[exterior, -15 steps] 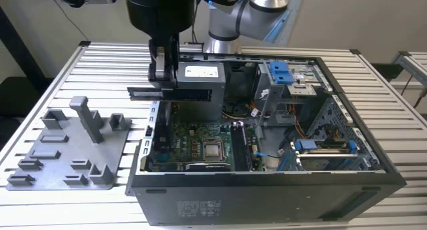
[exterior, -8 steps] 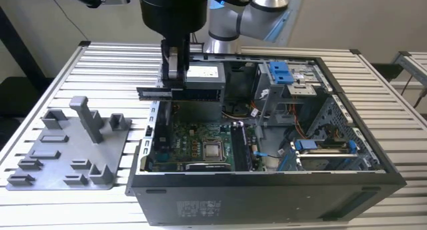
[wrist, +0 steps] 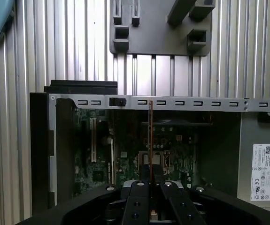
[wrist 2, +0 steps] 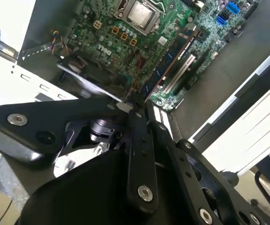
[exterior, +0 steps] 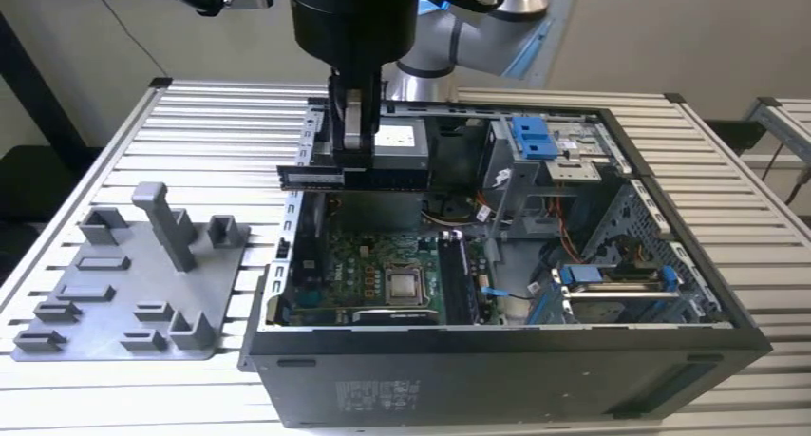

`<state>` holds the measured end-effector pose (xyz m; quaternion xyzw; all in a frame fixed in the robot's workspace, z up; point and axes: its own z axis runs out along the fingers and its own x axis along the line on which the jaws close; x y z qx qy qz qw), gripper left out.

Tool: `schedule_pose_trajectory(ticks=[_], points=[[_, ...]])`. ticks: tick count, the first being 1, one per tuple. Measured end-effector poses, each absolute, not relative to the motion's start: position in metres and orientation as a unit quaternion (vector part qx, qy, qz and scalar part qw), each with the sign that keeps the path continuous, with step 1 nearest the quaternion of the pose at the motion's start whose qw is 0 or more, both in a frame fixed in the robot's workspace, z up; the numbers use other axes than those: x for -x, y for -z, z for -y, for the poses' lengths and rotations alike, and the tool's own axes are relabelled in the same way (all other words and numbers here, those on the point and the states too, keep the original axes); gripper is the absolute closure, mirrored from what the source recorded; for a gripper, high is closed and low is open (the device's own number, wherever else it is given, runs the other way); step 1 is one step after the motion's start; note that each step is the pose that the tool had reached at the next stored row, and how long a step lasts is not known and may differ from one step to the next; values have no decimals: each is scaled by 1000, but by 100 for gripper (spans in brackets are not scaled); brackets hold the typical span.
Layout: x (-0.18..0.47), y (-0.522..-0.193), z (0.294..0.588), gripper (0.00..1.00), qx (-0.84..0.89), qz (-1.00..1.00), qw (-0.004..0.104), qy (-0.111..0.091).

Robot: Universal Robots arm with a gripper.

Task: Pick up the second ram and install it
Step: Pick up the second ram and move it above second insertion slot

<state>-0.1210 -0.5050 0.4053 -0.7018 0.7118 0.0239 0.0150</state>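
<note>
Gripper (exterior: pixel 353 156) clamped on the second ram (exterior: pixel 332 178); stick held level at the fingertips. Directly beneath the hand: motherboard (exterior: pixel 380 265) inside the open computer case (exterior: pixel 507 388). Farther out, beside the case: grey fixture tray (exterior: pixel 121 279) on the slatted table (exterior: pixel 228 123).

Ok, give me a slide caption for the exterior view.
Robot gripper holds the long, dark, pale-labelled RAM stick level above the open black metal computer case.

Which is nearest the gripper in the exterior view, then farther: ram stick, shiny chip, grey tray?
1. The ram stick, held in the gripper.
2. The shiny chip, down inside the case.
3. The grey tray, at the exterior view's left.
</note>
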Motion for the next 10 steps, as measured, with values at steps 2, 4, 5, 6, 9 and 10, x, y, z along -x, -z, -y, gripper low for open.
schedule_pose_trajectory(ticks=[2,4,5,6,9,10], points=[[118,-405,505,86,702,-712,15,-24],[115,-405,505,86,702,-712,15,-24],[113,-405,505,86,702,-712,15,-24],[112,-405,505,86,702,-712,15,-24],[107,-405,505,86,702,-712,15,-24],[106,-405,505,86,702,-712,15,-24]])
